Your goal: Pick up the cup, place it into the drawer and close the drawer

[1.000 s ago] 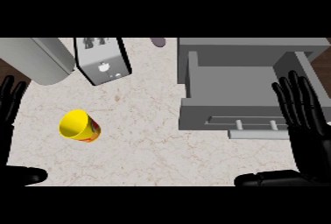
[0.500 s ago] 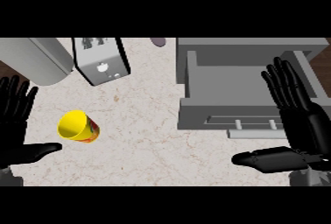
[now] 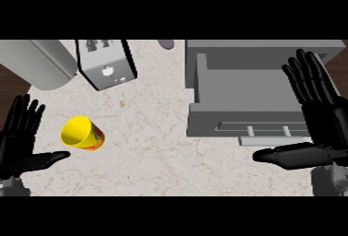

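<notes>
- Cup (image 3: 81, 133) is being seen upright on the counter (image 3: 170, 156), apart from the drawer (image 3: 238, 92).
- Left hand (image 3: 18, 146) is being held spread just beside it, empty.
- Right hand (image 3: 327, 131) is being held spread by the drawer, empty.

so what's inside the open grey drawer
The open grey drawer shows only bare grey floor; the yellow cup is outside on the counter. The black right hand hides the drawer's right side.
</notes>
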Tool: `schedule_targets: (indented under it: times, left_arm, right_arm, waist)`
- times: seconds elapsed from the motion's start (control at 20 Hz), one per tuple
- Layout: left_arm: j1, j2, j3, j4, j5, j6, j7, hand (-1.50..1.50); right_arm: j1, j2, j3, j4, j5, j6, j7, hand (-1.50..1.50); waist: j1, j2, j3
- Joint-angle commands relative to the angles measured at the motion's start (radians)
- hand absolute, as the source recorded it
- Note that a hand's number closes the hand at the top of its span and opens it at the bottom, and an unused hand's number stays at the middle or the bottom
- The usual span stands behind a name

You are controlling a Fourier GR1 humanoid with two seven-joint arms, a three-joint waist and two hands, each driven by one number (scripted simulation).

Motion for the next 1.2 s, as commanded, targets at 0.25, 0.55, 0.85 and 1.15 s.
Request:
schedule_targets:
  times: [0.25,0.55,0.85,1.15]
  left_arm:
    - [-0.002,-0.011,0.007,0.331,-0.104,-0.019,-0.267,-1.50]
    - [-0.235,0.083,0.044,0.695,-0.125,-0.029,-0.347,-1.50]
    - [-0.278,0.109,0.054,1.015,-0.191,-0.052,-0.630,-1.50]
    - [-0.376,0.130,0.063,1.176,-0.209,-0.052,-0.744,-1.50]
  right_arm:
    - [-0.034,-0.022,-0.033,-0.017,-0.021,0.014,0.052,-1.50]
    - [-0.089,-0.014,-0.047,0.035,-0.018,0.007,0.032,-1.50]
    - [-0.070,-0.045,-0.070,-0.001,-0.031,0.029,0.060,-1.50]
    - [-0.115,-0.034,-0.054,0.026,-0.017,0.013,0.077,-1.50]
  waist:
    - [-0.002,0.000,0.000]
    - [-0.006,0.001,-0.001]
    - [-0.011,0.003,-0.001]
    - [-0.014,0.005,-0.002]
